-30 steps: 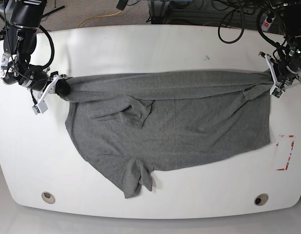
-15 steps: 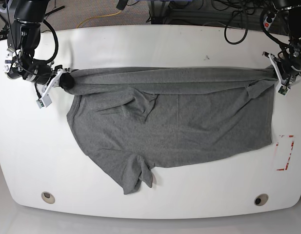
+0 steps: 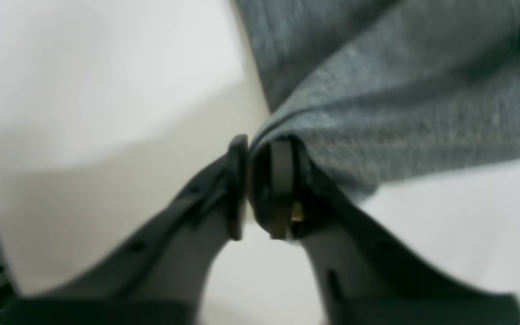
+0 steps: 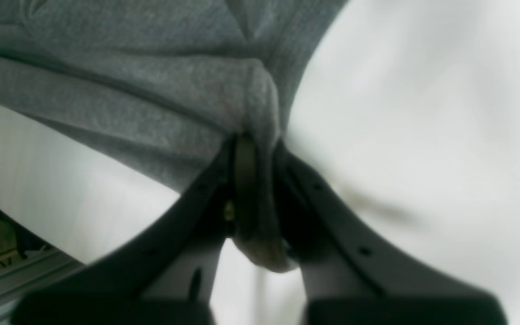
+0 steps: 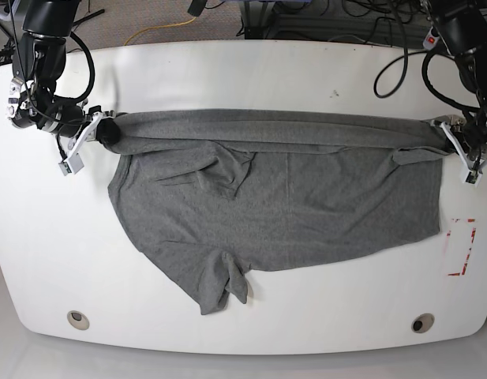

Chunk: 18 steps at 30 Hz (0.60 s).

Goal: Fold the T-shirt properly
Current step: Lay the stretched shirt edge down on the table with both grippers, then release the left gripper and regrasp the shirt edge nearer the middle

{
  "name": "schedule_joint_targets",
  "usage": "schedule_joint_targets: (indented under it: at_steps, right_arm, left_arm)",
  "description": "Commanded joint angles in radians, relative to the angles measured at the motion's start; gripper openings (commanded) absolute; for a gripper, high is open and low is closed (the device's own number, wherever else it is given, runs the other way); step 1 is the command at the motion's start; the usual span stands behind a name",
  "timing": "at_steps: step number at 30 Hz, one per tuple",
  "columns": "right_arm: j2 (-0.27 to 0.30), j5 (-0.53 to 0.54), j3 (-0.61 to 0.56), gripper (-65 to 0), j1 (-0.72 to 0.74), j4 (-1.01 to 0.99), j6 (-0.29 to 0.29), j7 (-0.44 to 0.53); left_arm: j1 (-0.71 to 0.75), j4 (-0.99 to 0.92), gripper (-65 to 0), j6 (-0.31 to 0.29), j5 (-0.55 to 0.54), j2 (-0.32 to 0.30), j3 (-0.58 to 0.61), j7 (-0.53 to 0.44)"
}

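The grey T-shirt (image 5: pixel 282 205) lies spread across the white table (image 5: pixel 227 71), its far edge folded over into a long band stretched between my two grippers. At the base view's left end, my right gripper (image 5: pixel 101 133) is shut on a bunched corner of the T-shirt (image 4: pixel 129 90); cloth fills the space between its fingers (image 4: pixel 260 144). At the right end, my left gripper (image 5: pixel 462 150) sits at the shirt's other corner. Its jaws (image 3: pixel 255 144) stand slightly parted, and the T-shirt (image 3: pixel 400 113) drapes over the tip of one finger (image 3: pixel 281 180).
A red-and-white marked rectangle (image 5: pixel 462 246) is on the table near its right edge. Two round holes (image 5: pixel 78 319) (image 5: pixel 422 322) sit near the front edge. Cables (image 5: pixel 369 31) hang behind the far edge.
My left gripper has shifted right and toward the front edge, and its jaws have parted a little. My right gripper moved slightly back, still gripping. The folded band now lies straighter.
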Motion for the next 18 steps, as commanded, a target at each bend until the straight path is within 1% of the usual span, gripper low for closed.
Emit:
schedule_joint_targets:
  at_steps: [1,2,4,5,6,8,10,12,14,15,17,18]
  right_arm:
    - [0.024,0.012,0.011,-62.9,0.014,0.016,-0.001,0.019]
    - [0.024,0.012,0.011,-62.9,0.015,0.016,-0.001,0.019]
    - [0.024,0.014,0.011,-62.9,0.017,0.016,-0.001,0.019]
    - [0.024,0.014,0.011,-62.9,0.017,0.016,-0.001,0.019]
    - [0.024,0.014,0.011,-62.9,0.018,0.016,-0.001,0.019]
    - [0.024,0.014,0.011,-62.9,0.018,0.017,-0.002,0.019]
    - [0.024,0.014,0.011,-62.9,0.02,0.017,-0.002,0.019]
    - [0.022,0.015,0.011,-62.9,0.02,0.017,-0.004,0.019]
    - [0.018,0.015,0.011,-62.9,0.02,0.017,-0.004,0.019]
    - [0.007,0.015,0.011,-62.9,0.02,0.017,-0.004,0.019]
    - [0.001,0.015,0.011,-62.9,0.02,0.017,-0.005,0.019]
    - [-0.001,0.015,0.011,-62.9,0.02,0.017,-0.005,0.019]
  left_arm:
    - [-0.042,-0.068,-40.4,0.006,-0.004,-0.025,-0.005,0.017]
    - [-0.059,-0.094,-34.2,0.006,-0.004,-0.025,-0.005,0.031]
    - [-0.085,-0.126,-24.2,0.006,-0.004,-0.027,-0.009,0.05]
    - [-0.093,-0.135,-20.6,0.006,-0.006,-0.027,-0.011,0.062]
    - [-0.101,-0.142,-19.0,0.006,-0.006,-0.027,-0.012,0.077]
    - [-0.116,-0.155,-19.3,0.006,-0.015,-0.027,-0.012,0.119]
    - [-0.122,-0.168,-19.3,0.006,-0.056,-0.027,-0.012,0.154]
    - [-0.116,-0.162,-19.6,0.006,-0.153,-0.055,-0.009,0.191]
    - [-0.11,-0.16,-19.7,0.006,-0.243,-0.073,-0.005,0.205]
    - [-0.096,-0.159,-19.7,0.006,-0.316,-0.084,0.009,0.209]
    - [-0.072,-0.148,-19.7,0.006,-0.411,-0.097,0.043,0.209]
    - [-0.061,-0.132,-19.7,0.006,-0.466,-0.116,0.069,0.209]
